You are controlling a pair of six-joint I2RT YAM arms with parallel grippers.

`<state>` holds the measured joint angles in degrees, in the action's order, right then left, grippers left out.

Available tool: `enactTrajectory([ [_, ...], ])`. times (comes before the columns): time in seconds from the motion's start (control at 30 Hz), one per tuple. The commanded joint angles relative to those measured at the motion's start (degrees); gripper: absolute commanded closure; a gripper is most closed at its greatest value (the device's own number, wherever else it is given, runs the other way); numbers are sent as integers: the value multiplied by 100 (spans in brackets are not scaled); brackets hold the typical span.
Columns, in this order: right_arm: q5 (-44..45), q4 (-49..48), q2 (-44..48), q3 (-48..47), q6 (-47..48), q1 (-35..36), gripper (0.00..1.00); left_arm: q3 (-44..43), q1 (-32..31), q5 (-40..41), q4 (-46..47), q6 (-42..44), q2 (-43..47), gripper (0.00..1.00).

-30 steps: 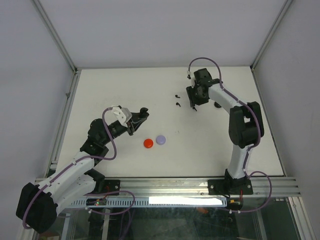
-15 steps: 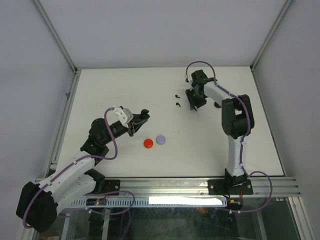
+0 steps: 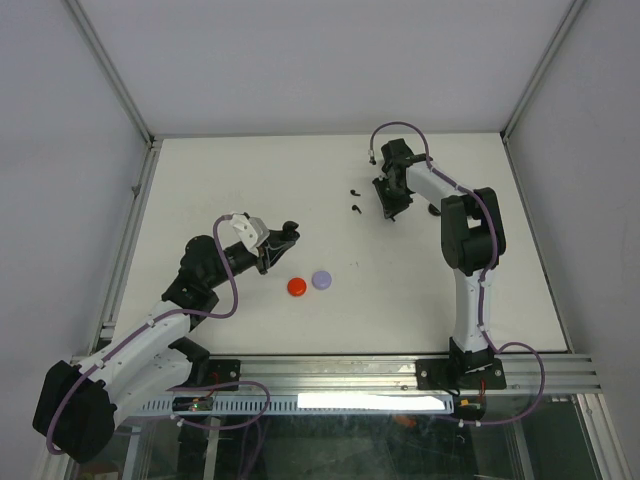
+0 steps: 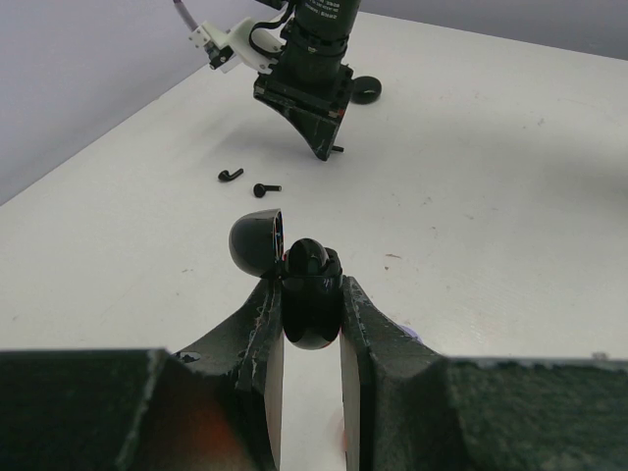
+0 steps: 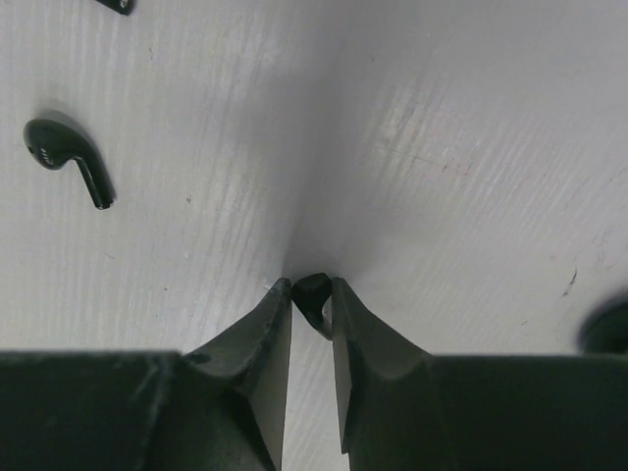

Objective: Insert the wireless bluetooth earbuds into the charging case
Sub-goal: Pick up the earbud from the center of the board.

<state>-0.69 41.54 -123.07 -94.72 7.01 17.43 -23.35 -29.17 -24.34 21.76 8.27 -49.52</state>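
The left end effector (image 4: 312,312), above the white tabletop (image 3: 220,180), is clamped tight on a glossy black charging case (image 4: 310,285) whose lid is hinged open. A red round disc (image 3: 297,286) and a lilac round disc (image 3: 322,280) lie just beside each other. Farther right, two loose black stemmed earbuds (image 3: 355,209) lie near the right end effector (image 5: 311,287). Its fingertips are down at the tabletop and nearly together, pinching a third black earbud (image 5: 314,292).

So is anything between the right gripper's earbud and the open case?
Only two loose earbuds, lying just left of the held earbud in the right gripper, toward the case. A raised carry should clear them.
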Motion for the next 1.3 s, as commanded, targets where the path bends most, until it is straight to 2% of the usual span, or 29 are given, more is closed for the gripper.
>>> enactTrajectory([
  [0.0, 253, 263, -144, 66, 90, 59, 79, -231, 25, -102, 154, 120, -12, 100],
  [0.23, 120, -166, 733, 672, 4, 253, 82, -229, 25, -115, 270, -46, -45, 100],
  [0.5, -32, -879, 2090, 1489, -499, 500, 83, -43, 25, -200, 894, -447, -58, 100],
  [1.0, -532, -2907, 4655, 2718, -1638, 1478, 84, 453, 25, -264, 3357, -1149, -454, 100],
  [1.27, -770, -4311, 5502, 3311, -2173, 1887, 85, 581, 27, -308, 4379, -1353, -698, 100],
])
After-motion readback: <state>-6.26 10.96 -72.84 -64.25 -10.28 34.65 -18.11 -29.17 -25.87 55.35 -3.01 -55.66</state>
